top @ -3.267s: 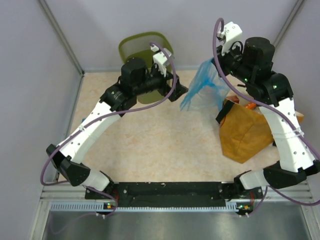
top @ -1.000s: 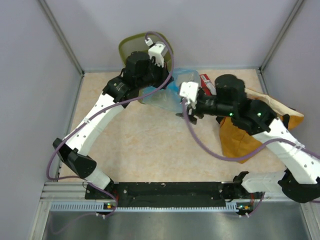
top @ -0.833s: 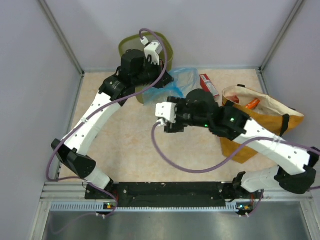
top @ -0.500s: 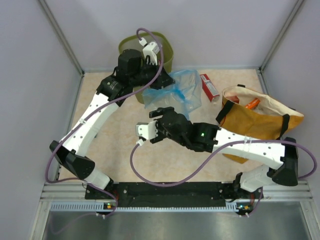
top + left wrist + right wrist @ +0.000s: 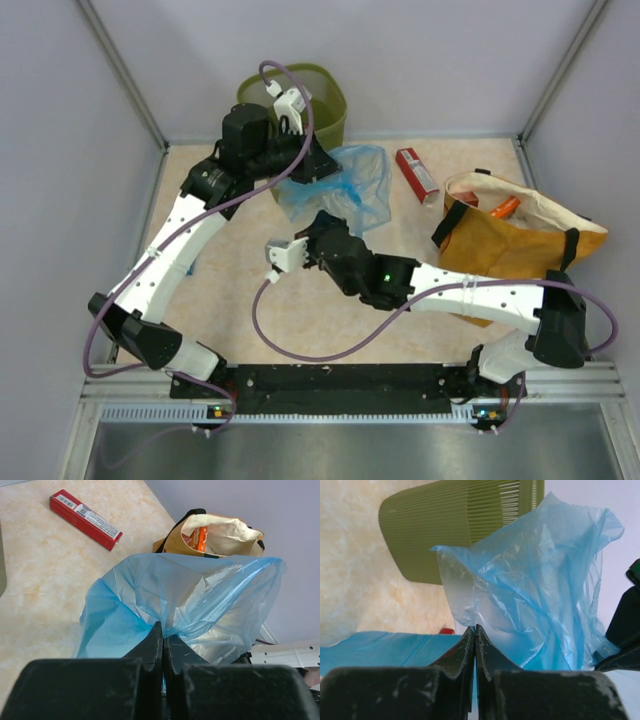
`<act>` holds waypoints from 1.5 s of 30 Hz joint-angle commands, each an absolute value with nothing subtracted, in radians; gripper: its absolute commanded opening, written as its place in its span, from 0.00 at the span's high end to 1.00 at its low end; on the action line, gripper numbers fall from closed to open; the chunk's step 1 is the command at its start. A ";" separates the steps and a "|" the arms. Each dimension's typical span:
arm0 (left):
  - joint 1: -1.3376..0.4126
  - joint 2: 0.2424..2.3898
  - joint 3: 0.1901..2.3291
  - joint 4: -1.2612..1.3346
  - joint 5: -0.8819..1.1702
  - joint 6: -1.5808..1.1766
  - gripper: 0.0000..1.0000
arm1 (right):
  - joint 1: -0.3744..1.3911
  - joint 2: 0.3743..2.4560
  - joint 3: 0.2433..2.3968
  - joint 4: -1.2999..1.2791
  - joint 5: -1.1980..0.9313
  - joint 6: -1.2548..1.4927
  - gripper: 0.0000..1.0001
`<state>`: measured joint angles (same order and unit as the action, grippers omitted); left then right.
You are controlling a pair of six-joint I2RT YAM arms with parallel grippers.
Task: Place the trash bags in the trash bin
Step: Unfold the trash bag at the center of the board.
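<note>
Left tool (image 5: 163, 628): you had it pinching the trash bag (image 5: 350, 185) beside the trash bin (image 5: 322, 96).
Right tool (image 5: 474, 628): pinched shut on another edge, probably to spread it.

The light is bright and even, and it comes from above. Shadows on the surface (image 5: 250, 290) are soft and faint. The blue bag (image 5: 200, 595) has white shiny spots in the left wrist view. In both wrist views the black fingers (image 5: 80, 690) up close look dark and fuzzy. The top view is sharp.
</note>
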<state>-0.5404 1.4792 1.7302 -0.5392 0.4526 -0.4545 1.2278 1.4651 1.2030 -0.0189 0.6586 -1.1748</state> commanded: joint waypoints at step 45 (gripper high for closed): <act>-0.483 1.488 1.940 -0.609 0.347 -0.492 1.00 | 1.249 1.371 1.375 -0.437 0.372 -0.765 0.32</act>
